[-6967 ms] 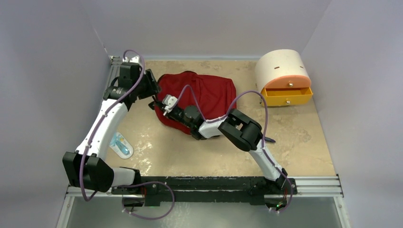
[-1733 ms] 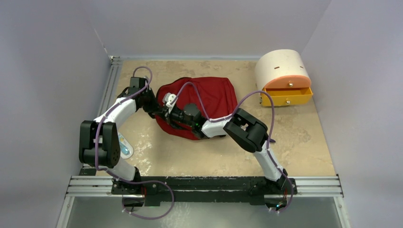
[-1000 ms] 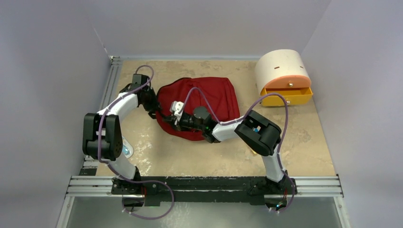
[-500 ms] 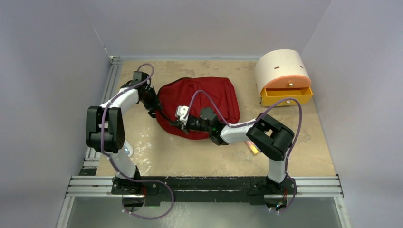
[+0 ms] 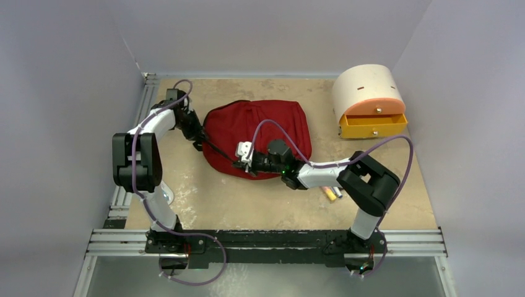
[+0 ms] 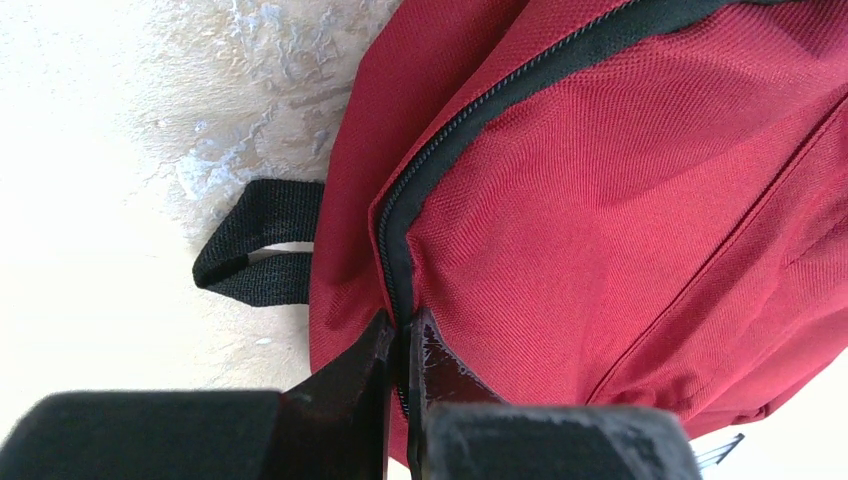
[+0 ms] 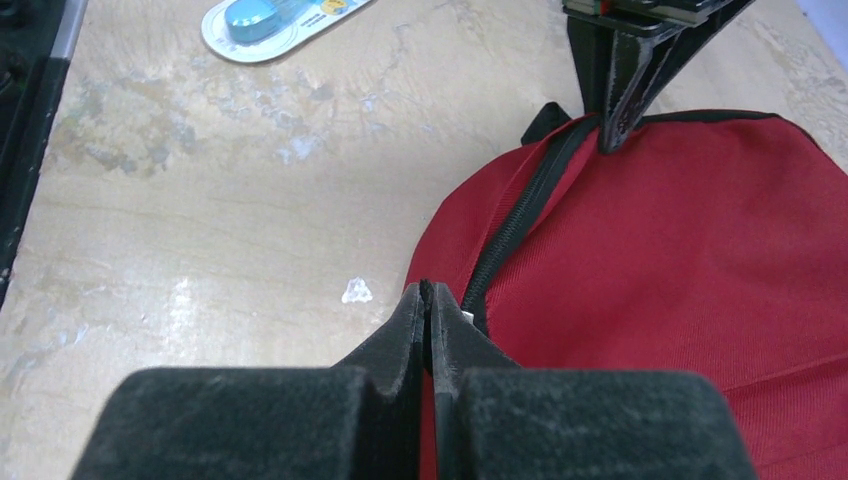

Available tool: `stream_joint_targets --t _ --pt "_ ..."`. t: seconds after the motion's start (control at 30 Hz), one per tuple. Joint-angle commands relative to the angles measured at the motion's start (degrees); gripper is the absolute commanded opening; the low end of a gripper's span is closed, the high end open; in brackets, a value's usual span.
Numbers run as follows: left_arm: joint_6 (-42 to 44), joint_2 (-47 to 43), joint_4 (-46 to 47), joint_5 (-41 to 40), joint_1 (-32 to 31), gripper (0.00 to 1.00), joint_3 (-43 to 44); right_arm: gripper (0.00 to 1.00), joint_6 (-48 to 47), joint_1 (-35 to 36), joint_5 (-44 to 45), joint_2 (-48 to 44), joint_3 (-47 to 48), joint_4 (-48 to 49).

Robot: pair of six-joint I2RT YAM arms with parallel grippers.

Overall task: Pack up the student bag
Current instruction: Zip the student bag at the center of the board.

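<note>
The bag [image 5: 229,124] lies flat on the table [image 5: 247,204], in the far middle, left of the box [image 5: 365,86]. Its long axis runs roughly left to right. The rounded top end points left, and the black loop [image 6: 270,205] sticks out from that end onto the table. The straighter bottom end faces right, toward the box.

The black zipper [image 6: 450,130] curves round the left end of the bag, from the far side toward the near edge.

The left gripper [image 6: 403,340] stands at the bag's left end, just beside the loop. Its fingers are pinched together on the zipper strip and the red fabric there.

The right gripper [image 7: 428,300] reaches in from the right and sits at the bag's near-left edge, where the zipper comes down to the table side. Its fingers are pressed tight against each other. Whether a pull tab sits between them cannot be told. The stretch of zipper between the two grippers looks closed.

The box stands at the far right with its yellow drawer [image 5: 373,127] pulled out toward the near side. Two pens [image 5: 330,193] lie on the table under the right arm. A card [image 7: 270,20] with a blue object lies near the left arm.
</note>
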Motion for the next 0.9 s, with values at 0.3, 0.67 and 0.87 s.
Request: stream_joint_targets --t 0.3,0.67,0.87 --pt "0.6 -1.6 7.7 1.2 5.0 0.12 4.6 0.0 -0.4 -0.8 -12.1 -3.0 1.3 -8.5" --pt "-6.0 -23.3 5.1 5.8 4.7 0.53 -12.1 0.0 10.3 -0.8 -11.3 8.5 15.3 1.5" --pt "-8.7 -28.8 5.4 6.8 3.7 0.53 -19.2 0.0 11.2 -0.7 -10.3 13.1 23.3 1.8"
